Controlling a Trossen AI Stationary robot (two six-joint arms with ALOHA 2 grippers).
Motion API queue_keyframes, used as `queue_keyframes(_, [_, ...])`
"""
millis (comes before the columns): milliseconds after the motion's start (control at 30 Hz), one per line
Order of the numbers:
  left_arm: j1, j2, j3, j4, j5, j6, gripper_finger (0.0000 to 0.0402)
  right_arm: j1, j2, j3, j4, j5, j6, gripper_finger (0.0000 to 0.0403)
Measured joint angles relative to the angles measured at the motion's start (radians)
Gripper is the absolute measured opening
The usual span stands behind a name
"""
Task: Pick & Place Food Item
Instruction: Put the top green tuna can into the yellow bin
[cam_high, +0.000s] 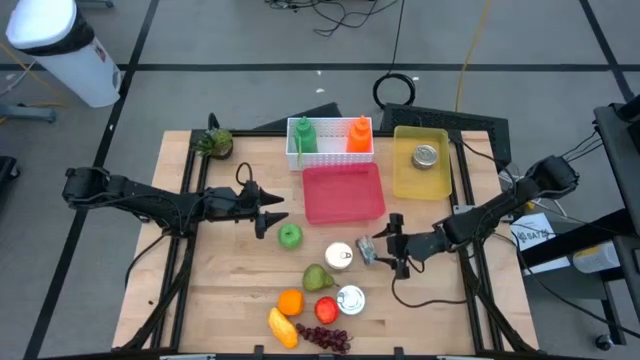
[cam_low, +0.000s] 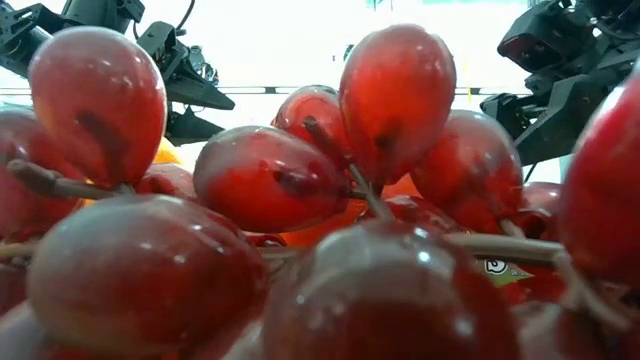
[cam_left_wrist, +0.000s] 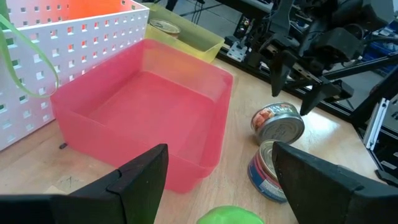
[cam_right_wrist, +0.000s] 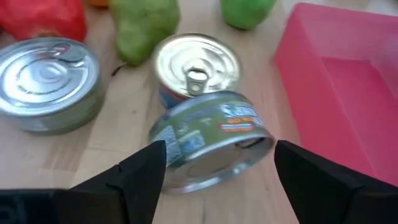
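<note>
Right gripper (cam_right_wrist: 214, 165) lined up on a tipped can, nothing grabbed yet

Near first: its jaws gape wide either side of the tilted can (cam_right_wrist: 211, 140), which leans on the upright can (cam_right_wrist: 196, 68) just behind; no pad looks like it's touching. My guess is that closing now could skid or roll that can into its neighbour, since it sits on edge. Further out, the pink bin (cam_high: 343, 192) sits at about 11 o'clock from it. The left gripper (cam_high: 268, 218) hangs partly spread and empty to the left of the green apple (cam_high: 290, 236).
</note>
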Motion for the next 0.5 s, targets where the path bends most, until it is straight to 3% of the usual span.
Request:
queue_keyframes(300, [0.000, 0.000, 0.000, -0.001, 0.000, -0.001, 0.0301, 0.041, -0.062, 0.000, -0.115, 0.243, 0.136, 0.0281])
queue_keyframes(500, [0.000, 0.000, 0.000, -0.001, 0.000, -0.001, 0.0301, 0.065, -0.070, 0.000, -0.101, 0.257, 0.275, 0.0281])
